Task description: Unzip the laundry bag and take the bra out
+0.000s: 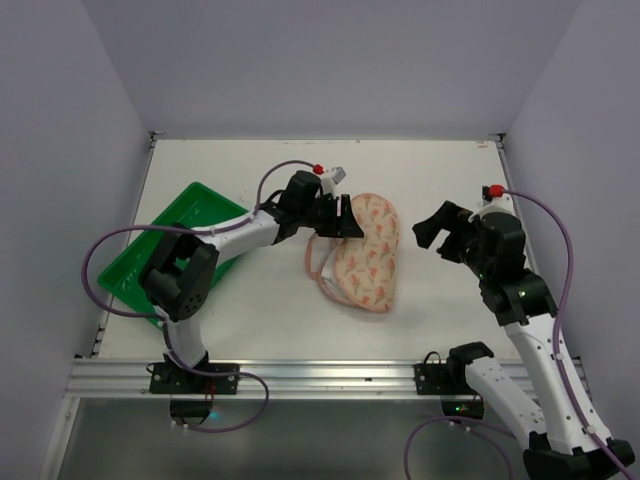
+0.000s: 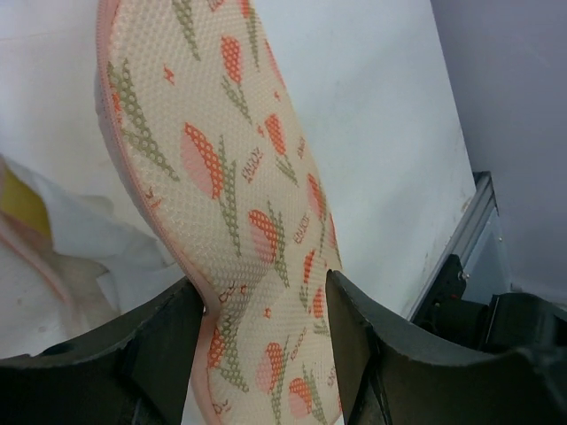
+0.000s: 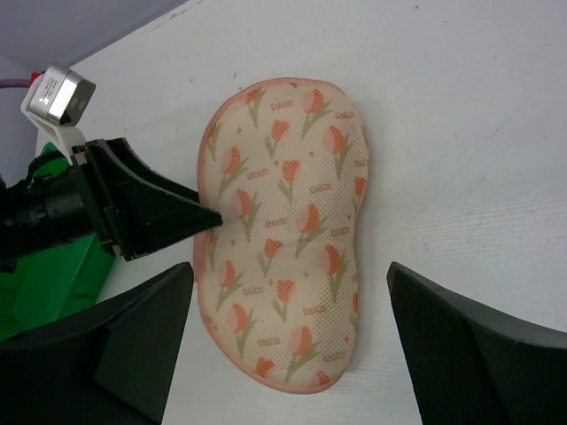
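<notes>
The laundry bag (image 1: 370, 250), a cream-peach pouch with red-pink tulips and pink edging, lies in the middle of the table. My left gripper (image 1: 345, 222) is at its left edge, part open around the bag's upper flap (image 2: 239, 177). The flap fills the gap between both fingers and stands lifted off the white lining. A small patch of the yellow bra (image 2: 22, 199) shows inside the opening. My right gripper (image 1: 437, 235) hovers open to the right of the bag, apart from it. In the right wrist view the bag (image 3: 283, 221) lies between and beyond that gripper's wide fingers.
A green plastic tray (image 1: 185, 220) sits at the left of the table, partly under the left arm. Grey walls close in the table at the back and sides. A metal rail (image 1: 330, 375) runs along the near edge.
</notes>
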### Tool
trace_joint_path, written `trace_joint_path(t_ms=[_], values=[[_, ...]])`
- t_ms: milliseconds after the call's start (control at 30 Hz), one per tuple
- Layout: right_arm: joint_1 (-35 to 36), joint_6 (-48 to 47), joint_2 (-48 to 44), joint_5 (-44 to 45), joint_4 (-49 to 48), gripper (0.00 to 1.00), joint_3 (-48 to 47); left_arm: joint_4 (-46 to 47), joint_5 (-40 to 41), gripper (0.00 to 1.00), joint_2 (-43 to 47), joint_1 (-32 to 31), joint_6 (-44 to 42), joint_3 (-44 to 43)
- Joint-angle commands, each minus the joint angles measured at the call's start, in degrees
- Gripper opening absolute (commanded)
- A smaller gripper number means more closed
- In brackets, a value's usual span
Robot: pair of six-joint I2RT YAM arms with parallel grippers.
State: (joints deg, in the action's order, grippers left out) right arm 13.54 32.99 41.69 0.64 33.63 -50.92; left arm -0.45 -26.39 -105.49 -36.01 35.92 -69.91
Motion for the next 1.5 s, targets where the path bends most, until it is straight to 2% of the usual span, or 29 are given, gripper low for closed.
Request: trace_joint_path(t_ms=[0,133,333,367,433,500,733,800,900,933,1033,1133,1267,1467], values=[[0.1,-0.3,-0.8,2.6,1.2,0.92,-3.6,2.4,-4.0,0.60,1.7,-2.3,1.5,-3.3],[0.1,-0.2,-2.8,4.8,1.7,0.93,-5.2,2.7,-4.7,0.60,-3.1,-5.3,2.6,-10.1],[0.0,-1.0,-8.2,9.6,2.3,0.95,-7.4,2.6,-3.8,0.63,-13.7,-10.7,4.7,-26.7],[0.0,-1.3,-9.3,10.3,2.1,0.96,-7.5,2.3,-3.8,0.64,-15.5,-11.7,4.7,-32.2],[0.0,-1.3,-12.7,13.6,1.4,0.98,-7.5,-2.1,-4.6,0.67,-21.2,-14.4,4.7,-38.3],[0.0,-2.0,-16.0,15.9,0.1,0.99,-7.8,-4.0,-5.0,0.68,-23.3,-16.5,4.0,-43.5],[0.0,-5.0,-23.1,18.8,-4.9,0.99,-5.7,-6.9,-0.9,0.82,-22.9,-19.5,-1.1,-42.3],[0.1,-5.4,-23.3,19.0,-5.8,0.99,-5.3,-8.2,-0.9,0.83,-22.6,-19.8,-2.9,-41.9],[0.0,-5.8,-22.8,18.9,-6.0,0.99,-5.1,-10.4,3.3,0.83,-17.1,-19.4,-6.2,-39.3],[0.1,-5.9,-22.5,18.6,-6.0,0.99,-4.9,-10.8,6.9,0.83,-15.4,-19.0,-7.1,-38.4],[0.0,-5.1,-21.0,17.2,-5.3,0.99,-4.2,-12.6,14.1,0.83,-8.9,-15.8,-7.1,-32.7],[0.0,-3.9,-18.9,15.2,-4.9,0.99,-3.3,-16.3,16.8,0.81,-5.4,-10.4,-5.7,-27.6],[0.0,-2.3,-16.6,13.4,-4.8,0.99,-1.5,-18.5,14.9,0.81,-4.1,-2.9,-5.2,-22.4],[0.0,-1.4,-13.7,9.9,-6.2,0.99,1.1,-19.2,13.5,0.71,-8.6,1.6,-7.6,-22.0]])
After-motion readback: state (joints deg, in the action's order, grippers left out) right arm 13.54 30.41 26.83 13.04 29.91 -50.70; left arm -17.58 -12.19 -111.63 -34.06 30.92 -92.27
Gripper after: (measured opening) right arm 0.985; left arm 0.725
